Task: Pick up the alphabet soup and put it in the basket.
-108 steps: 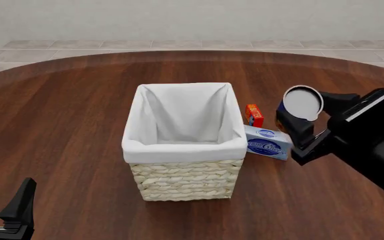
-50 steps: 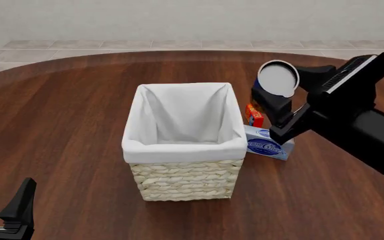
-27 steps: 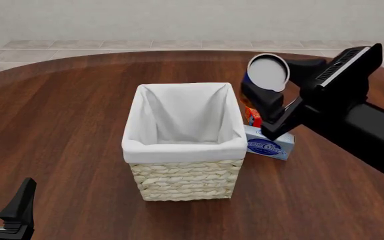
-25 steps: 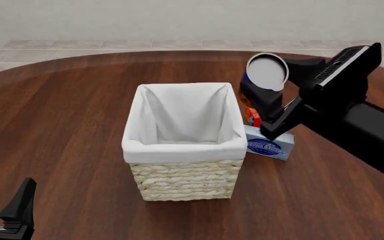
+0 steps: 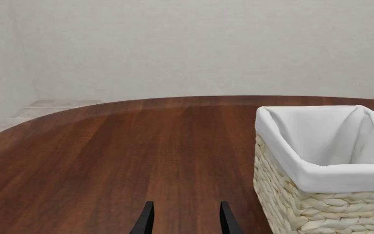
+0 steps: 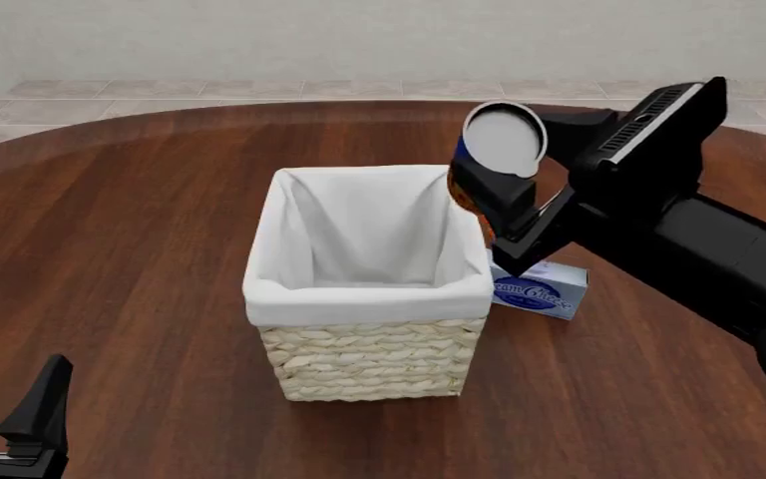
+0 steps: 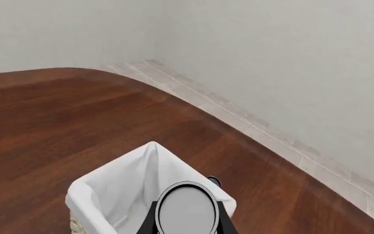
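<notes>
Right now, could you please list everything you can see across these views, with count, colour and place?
basket: one, straw-coloured wicker with white cloth lining, middle of the table, nothing seen inside.
can of alphabet soup: one, silver-white lid, blue and orange side, held in the air at the basket's far right corner.
flat box: one, blue and white, on the table just right of the basket.
table: one, dark brown wood, rounded far edge.
floor: pale tiles beyond the table.
wall: plain off-white, behind the table.
left gripper: one, black, near left of the table, jaws apart and holding nothing.
right gripper: one, black, raised beside the basket, jaws closed on the can.
</notes>
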{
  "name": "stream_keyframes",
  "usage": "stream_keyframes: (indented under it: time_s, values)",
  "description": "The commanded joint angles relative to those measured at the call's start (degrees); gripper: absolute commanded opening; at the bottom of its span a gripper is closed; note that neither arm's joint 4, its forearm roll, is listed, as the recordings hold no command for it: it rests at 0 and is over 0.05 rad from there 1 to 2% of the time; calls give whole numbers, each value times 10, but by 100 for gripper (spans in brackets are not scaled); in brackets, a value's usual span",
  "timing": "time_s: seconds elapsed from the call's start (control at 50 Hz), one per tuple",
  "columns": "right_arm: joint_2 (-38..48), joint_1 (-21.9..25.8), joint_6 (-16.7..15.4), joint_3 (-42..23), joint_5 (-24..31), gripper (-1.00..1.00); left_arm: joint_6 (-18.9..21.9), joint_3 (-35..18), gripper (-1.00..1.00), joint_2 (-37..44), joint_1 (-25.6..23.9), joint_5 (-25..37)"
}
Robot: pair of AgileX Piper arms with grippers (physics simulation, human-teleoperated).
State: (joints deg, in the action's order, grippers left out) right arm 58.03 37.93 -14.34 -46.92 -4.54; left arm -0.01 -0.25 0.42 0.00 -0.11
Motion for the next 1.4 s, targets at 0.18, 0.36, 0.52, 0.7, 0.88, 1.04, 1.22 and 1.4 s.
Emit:
stream_keyframes:
  time_s: [0.18,0.36,0.52,0.7,0.88,1.04,1.22,1.4]
  values:
    - [24,17,11,-19,-14,-100,0,0,100,0,0,0]
    - [40,19,14,-19,-25,-100,0,0,100,0,0,0]
    - [56,20,17,-27,-32,-100,0,0,100,0,0,0]
    - [74,22,19,-35,-36,-100,0,0,100,0,0,0]
    - [90,23,24,-43,-38,-100,0,0,100,0,0,0]
    - [101,26,24,-50,-39,-100,0,0,100,0,0,0]
    - [112,29,22,-52,-43,-100,0,0,100,0,0,0]
    - [119,30,22,-55,-44,-100,0,0,100,0,0,0]
